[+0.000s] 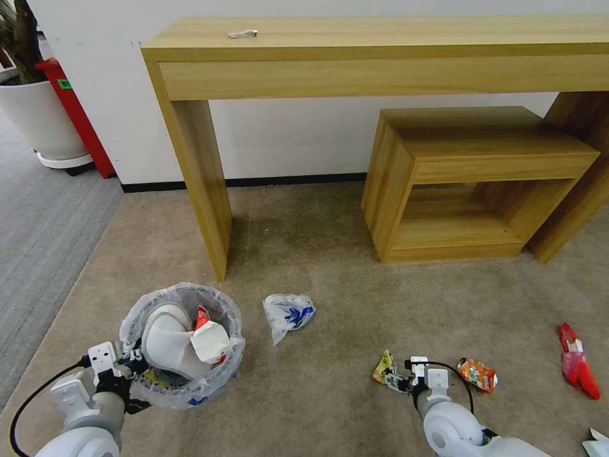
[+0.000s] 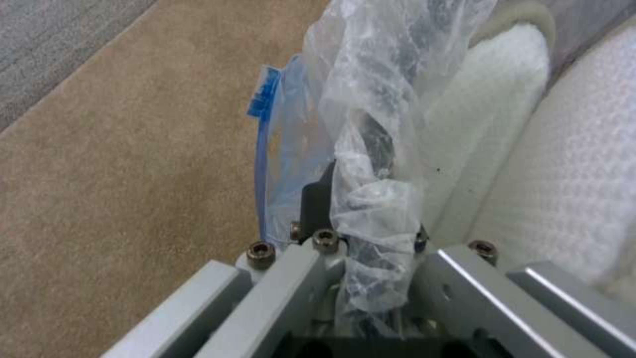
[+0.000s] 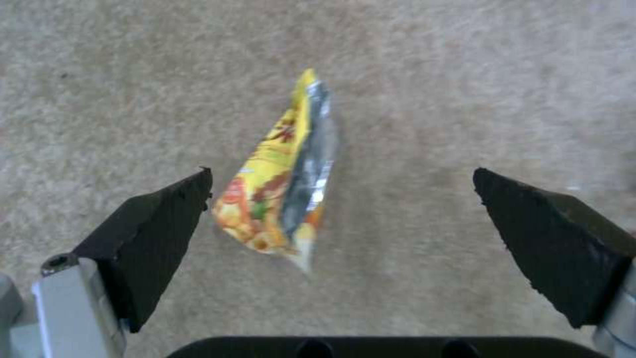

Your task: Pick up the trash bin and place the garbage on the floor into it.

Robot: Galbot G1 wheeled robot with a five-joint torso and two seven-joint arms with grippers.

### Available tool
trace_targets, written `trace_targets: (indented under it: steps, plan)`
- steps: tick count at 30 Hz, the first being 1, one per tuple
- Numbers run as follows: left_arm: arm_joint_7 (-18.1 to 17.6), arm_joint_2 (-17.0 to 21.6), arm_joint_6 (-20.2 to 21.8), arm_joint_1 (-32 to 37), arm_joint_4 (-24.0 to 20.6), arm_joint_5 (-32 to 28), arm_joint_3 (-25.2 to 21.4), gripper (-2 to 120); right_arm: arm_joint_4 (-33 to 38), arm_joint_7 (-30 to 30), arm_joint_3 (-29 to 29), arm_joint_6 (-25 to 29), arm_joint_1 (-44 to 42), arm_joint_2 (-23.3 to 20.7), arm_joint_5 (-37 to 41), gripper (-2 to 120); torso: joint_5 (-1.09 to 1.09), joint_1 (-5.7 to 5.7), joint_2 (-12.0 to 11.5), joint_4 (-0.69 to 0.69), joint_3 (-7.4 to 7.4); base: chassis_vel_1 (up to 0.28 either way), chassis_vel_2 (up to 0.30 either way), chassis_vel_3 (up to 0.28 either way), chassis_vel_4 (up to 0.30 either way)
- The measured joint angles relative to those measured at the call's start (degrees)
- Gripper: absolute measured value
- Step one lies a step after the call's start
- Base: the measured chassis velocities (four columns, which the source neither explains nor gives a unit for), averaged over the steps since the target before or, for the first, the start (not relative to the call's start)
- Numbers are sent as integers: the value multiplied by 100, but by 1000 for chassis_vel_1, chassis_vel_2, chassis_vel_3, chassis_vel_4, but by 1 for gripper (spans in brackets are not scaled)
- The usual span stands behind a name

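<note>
Beige floor (image 1: 330, 266), trash bin (image 1: 184, 381) with white slippers (image 1: 166, 339) inside.

No words or numbers can be read anywhere. The yellow wrapper (image 3: 278, 186) on the floor (image 3: 464, 74) has red marks near its top that may be letters, but they are too blurry to make out. The white-blue plastic bag (image 1: 288, 314) has a blue print that looks more like a drawing than writing. The green label (image 1: 64, 84) on the red thing is too small to read.
</note>
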Motion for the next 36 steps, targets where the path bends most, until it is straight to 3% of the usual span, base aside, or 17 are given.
trace_targets:
  steps: [12, 17, 36]
  plan:
    - [-1, -42, -41, 114, -110, 8, -17, 0, -748, -186, -289, 268, 293, 419, -231, 100, 0, 0, 0, 0, 0, 0, 0, 0, 0]
    - [0, -65, -48, 147, -160, 17, -11, 0, -912, -202, -367, 319, 373, 534, -318, 92, 0, 0, 0, 0, 0, 0, 0, 0, 0]
    - [5, -133, -103, 199, -299, 9, 32, 0, -1388, -347, -473, 624, 403, 749, -691, 21, 1, 0, 0, 0, 0, 0, 0, 0, 0]
